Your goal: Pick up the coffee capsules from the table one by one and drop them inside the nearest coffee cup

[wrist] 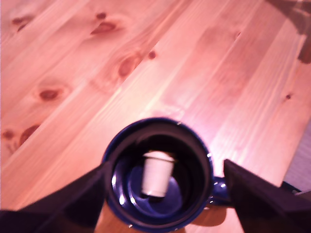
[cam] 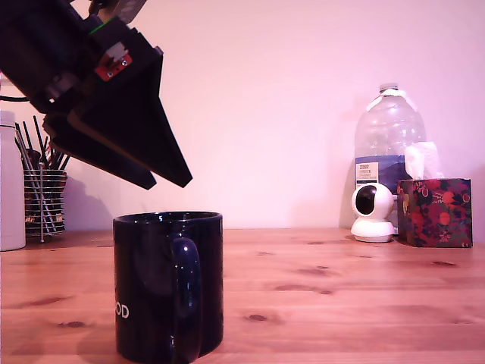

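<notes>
Pine planks with dark knots fill most of the wrist view, so the table (wrist: 204,73) is plain wood all around the mug. Now from the business end outward: the gripper (wrist: 163,187) hangs right above the coffee cup (cam: 168,284), fingers (wrist: 58,204) spread wide on either side of its rim and holding nothing. Inside the cup, one coffee capsule (wrist: 157,174) lies on its side on the glossy bottom, wide rim end pointing sideways. No other capsules show on the bare wood around the cup in either view. My guess on handling: these pods are light, thin-walled and a bit slick, so they'd crush if squeezed hard. I'd pinch across the tapered body just under the rim, gently. Behind the cup, well apart, there's a small white camera (cam: 372,212), a water bottle (cam: 388,136) and a floral tissue box (cam: 434,211).
</notes>
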Controlling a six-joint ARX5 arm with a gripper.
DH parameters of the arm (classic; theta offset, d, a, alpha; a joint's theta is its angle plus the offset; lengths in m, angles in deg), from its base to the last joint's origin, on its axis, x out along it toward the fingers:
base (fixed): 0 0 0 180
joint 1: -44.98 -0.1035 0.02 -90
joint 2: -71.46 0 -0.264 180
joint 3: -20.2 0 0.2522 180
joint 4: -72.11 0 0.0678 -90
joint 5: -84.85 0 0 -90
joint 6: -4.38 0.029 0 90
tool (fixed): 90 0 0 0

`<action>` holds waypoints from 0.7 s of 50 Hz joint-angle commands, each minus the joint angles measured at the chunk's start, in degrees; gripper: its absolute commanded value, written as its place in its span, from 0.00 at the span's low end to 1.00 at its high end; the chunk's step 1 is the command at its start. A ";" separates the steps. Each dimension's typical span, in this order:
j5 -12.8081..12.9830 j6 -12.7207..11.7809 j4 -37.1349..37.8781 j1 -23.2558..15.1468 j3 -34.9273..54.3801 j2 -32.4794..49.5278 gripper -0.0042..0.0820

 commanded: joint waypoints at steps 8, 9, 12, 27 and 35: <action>0.17 0.00 1.95 -0.50 -0.35 -0.44 0.01; 0.20 0.20 2.40 -0.70 -0.35 -0.42 0.04; 0.11 0.17 4.13 -1.51 -0.33 -0.42 0.03; -2.01 0.35 15.23 -9.01 4.31 1.36 0.03; -3.19 -0.11 19.98 -15.06 9.53 5.22 0.03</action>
